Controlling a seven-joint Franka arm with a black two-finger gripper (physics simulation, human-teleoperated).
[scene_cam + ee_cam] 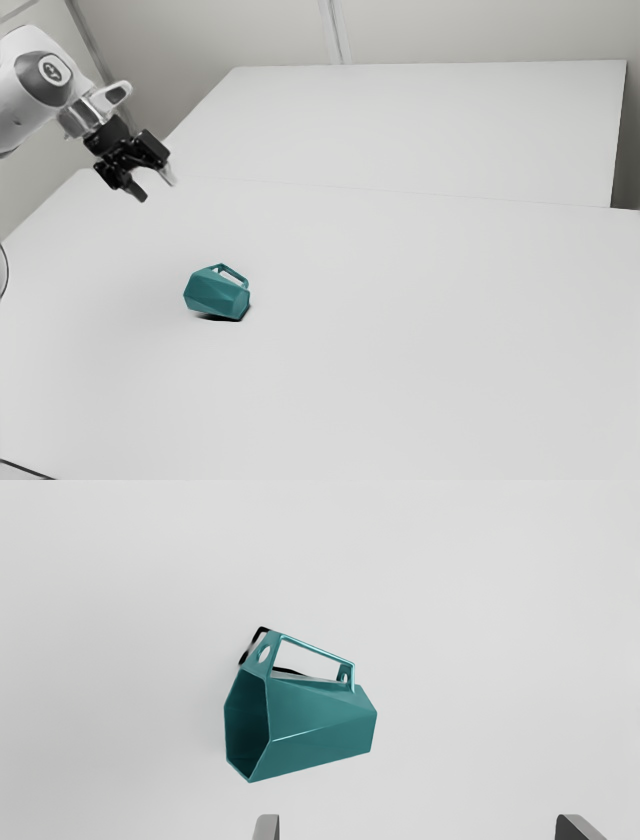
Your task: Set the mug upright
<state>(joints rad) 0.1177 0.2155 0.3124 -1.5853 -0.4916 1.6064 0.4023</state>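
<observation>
One teal faceted mug (320, 725), lying on its side on the counter (420, 350), not upright. Seen lower than the end effector (156, 188) and farther toward the exterior view's right, well apart from it. Jaws spread apart, holding nothing. Long axis roughly parallel to the line from jaw to jaw; probably worth turning the wrist about a quarter to grip across it, then tipping it mouth-up.

Find mug (213, 296) on its side on table (420, 340), left of centre in exterior view; wall (480, 32) beyond, across top of frame. In wrist view, find mug near centre.
</observation>
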